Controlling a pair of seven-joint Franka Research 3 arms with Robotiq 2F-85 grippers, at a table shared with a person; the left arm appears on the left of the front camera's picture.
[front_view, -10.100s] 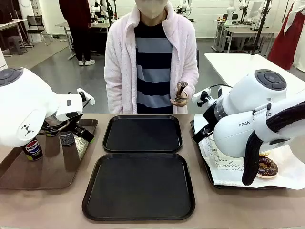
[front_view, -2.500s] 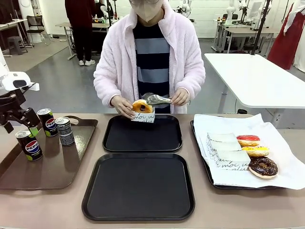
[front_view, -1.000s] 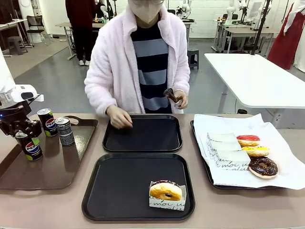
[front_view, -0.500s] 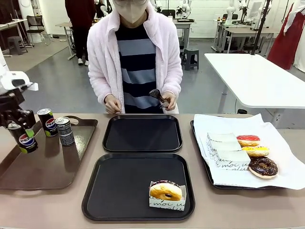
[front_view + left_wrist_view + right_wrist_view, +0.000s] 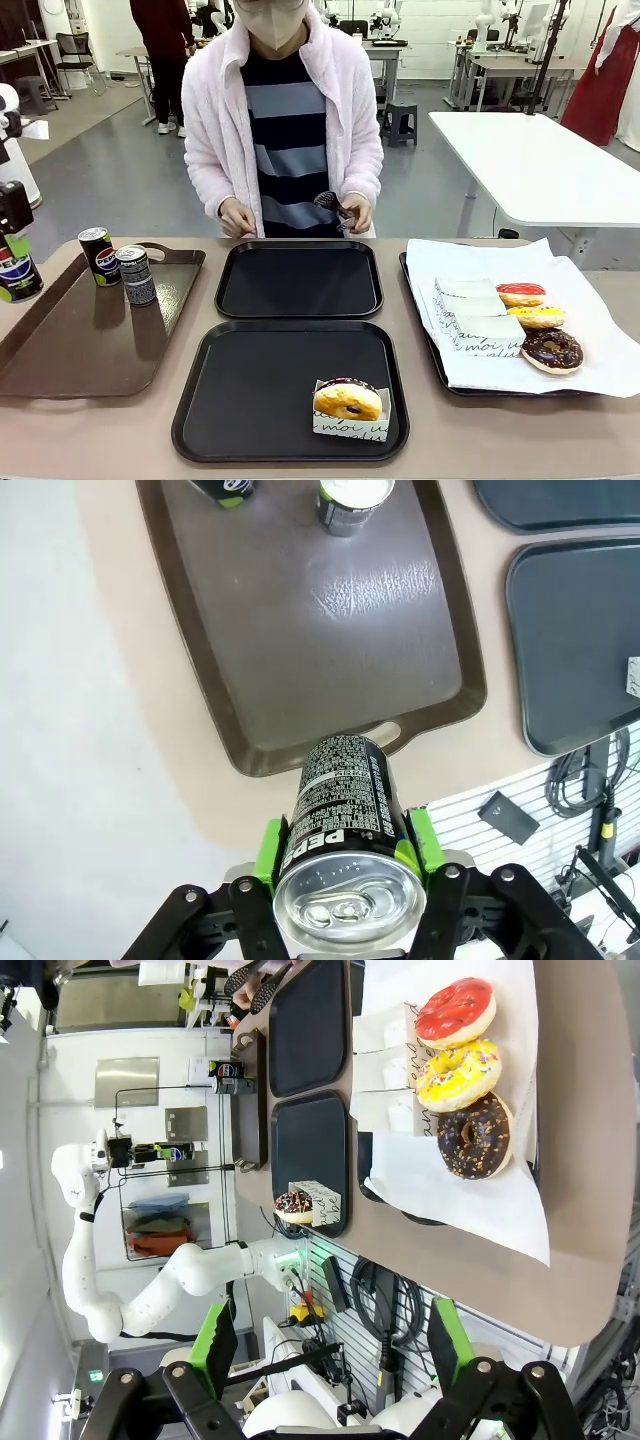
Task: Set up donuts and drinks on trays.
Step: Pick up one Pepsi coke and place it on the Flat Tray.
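Left gripper [image 5: 343, 852] is clamped on a Pepsi can [image 5: 338, 780], green pads pressing either side just below its top rim; in the front view this can hangs upright in the air at the left side of the brown handled tray [image 5: 90, 350]. Two cans stand together at that tray's far end: a second Pepsi can [image 5: 97, 256] and, just beside it, a black-and-white patterned can [image 5: 136, 274]. Right gripper [image 5: 333, 1345] has its fingers spread wide with nothing between them. Near black tray [image 5: 250, 400] carries one glazed donut [image 5: 348, 400] in a white paper sleeve at its near right corner. Far black tray [image 5: 300, 285] is bare. The paper-lined tray [image 5: 425, 330] holds a red-iced donut [image 5: 521, 293], a yellow donut [image 5: 536, 316] and a chocolate donut [image 5: 553, 349]. The person at the far side holds tongs [image 5: 330, 202]
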